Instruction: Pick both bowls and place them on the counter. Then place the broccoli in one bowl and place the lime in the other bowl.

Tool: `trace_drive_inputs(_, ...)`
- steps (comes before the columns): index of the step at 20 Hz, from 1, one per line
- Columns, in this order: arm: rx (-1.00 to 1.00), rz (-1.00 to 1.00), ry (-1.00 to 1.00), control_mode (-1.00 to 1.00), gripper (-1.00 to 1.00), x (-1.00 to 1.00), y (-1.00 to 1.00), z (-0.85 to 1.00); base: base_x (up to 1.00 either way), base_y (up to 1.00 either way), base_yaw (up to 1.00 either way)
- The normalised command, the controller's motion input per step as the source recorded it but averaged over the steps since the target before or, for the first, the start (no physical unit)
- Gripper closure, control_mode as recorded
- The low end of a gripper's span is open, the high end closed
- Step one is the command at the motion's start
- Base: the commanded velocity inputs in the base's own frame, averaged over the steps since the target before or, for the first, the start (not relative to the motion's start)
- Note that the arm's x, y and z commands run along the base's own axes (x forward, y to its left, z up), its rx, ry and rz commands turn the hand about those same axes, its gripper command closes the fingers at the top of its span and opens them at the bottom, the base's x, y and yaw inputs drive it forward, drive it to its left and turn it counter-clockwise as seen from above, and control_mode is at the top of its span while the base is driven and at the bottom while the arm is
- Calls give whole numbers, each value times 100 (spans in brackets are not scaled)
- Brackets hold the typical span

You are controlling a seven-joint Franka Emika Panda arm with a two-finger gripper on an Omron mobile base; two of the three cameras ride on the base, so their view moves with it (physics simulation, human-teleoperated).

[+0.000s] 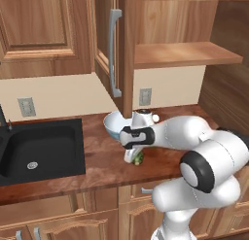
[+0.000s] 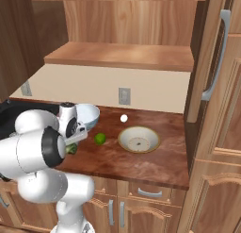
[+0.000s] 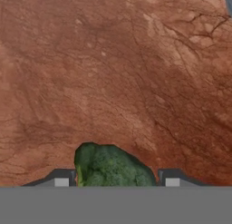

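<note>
- Both bowls stand on the reddish-brown wood-grain counter (image 2: pixel 155 166): the deep white bowl with blue-patterned outside (image 2: pixel 88 115) and the wide shallow beige bowl with a darker rim (image 2: pixel 138 139). This part seems done.
- The two-finger gripper (image 3: pixel 117 180) is low over the counter, fingers apart on either side of the bumpy dark green broccoli (image 3: pixel 110 168); whether they already press it, I cannot tell.
- The smooth bright green lime (image 2: pixel 100 138) lies on the counter between the bowls. Both bowls look empty, so both placements remain.

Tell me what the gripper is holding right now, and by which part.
Cannot be told for sure. The bumpy dark green broccoli floret sits between the tips of the gripper, head toward the camera, low over the reddish-brown wood counter; contact is hidden.
</note>
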Motion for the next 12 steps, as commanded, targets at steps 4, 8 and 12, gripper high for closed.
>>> trace_drive_inputs(4,0,8,0,-100,100,-23,-12,30,0,0,0)
trace_drive_inputs(8,2,5,0,-100,100,-25,-11,43,0,0,0)
trace_drive_inputs(12,3,3,0,-100,100,-10,-12,55,0,0,0)
